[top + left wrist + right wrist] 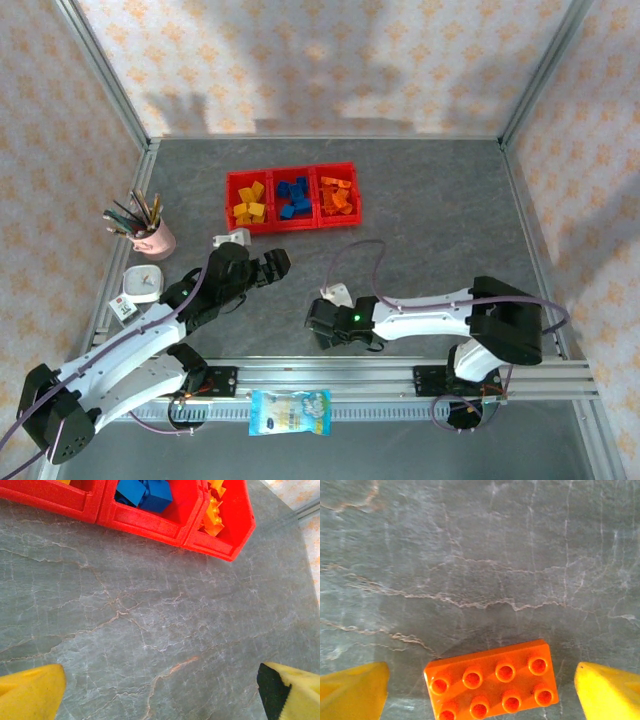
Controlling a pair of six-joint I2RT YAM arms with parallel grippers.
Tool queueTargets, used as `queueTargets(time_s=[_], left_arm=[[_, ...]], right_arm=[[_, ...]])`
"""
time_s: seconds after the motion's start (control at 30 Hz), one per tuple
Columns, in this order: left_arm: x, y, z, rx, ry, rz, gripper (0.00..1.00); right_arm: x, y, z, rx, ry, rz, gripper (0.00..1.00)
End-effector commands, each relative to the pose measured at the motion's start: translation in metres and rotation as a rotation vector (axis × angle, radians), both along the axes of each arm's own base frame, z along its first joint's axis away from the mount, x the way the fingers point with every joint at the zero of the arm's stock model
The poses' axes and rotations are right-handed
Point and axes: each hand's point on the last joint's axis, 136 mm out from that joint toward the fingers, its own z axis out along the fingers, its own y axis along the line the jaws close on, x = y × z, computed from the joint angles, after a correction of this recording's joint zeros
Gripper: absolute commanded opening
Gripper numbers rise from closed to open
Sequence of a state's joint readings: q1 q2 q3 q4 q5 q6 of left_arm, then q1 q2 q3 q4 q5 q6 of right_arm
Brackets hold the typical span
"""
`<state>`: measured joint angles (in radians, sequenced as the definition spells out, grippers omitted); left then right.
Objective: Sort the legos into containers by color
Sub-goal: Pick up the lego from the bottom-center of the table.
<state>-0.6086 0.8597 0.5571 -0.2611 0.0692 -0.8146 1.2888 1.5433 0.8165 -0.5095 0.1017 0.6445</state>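
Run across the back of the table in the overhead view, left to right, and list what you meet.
pink pen cup → yellow legos → blue legos → orange legos, each colour in its own bin of the red tray.

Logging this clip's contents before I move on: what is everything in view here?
containers: three joined bins, red, far middle of grey table
yellow legos: several, left bin
blue legos: several, middle bin
orange legos: several, right bin
orange brick: one, eight studs, loose on table's near side
pen cup: one, pink, table's left
white box: one, beside pen cup
snack packet: one, blue-white, near rail
left gripper: open, yellow-tipped, over bare table
right gripper: open, yellow-tipped, straddling orange brick
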Motion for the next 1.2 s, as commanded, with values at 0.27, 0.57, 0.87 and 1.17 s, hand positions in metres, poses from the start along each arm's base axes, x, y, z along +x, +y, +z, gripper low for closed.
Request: queueTargets(time_s=[0.27, 0.57, 0.87, 1.17], left_arm=[[-0.003, 0.006, -0.001, 0.017, -0.001, 0.02, 0.99], [-0.003, 0.008, -0.002, 0.021, -0.004, 0.026, 0.99], [0.0, 0.006, 0.004, 0.012, -0.02, 0.027, 0.99], [0.004, 0.009, 0.015, 0.015, -0.048, 0.039, 0.99]], right_arm=[[0.002, -0.018, -0.015, -0.085, -0.021, -0.023, 0.79], [0.0, -0.02, -0.021, -0.083, -0.014, -0.026, 0.66], [0.013, -0.01, 0.004, -0.036, -0.071, -0.04, 0.57], [0.055, -0.004, 0.047, 0.044, -0.15, -0.084, 0.56]])
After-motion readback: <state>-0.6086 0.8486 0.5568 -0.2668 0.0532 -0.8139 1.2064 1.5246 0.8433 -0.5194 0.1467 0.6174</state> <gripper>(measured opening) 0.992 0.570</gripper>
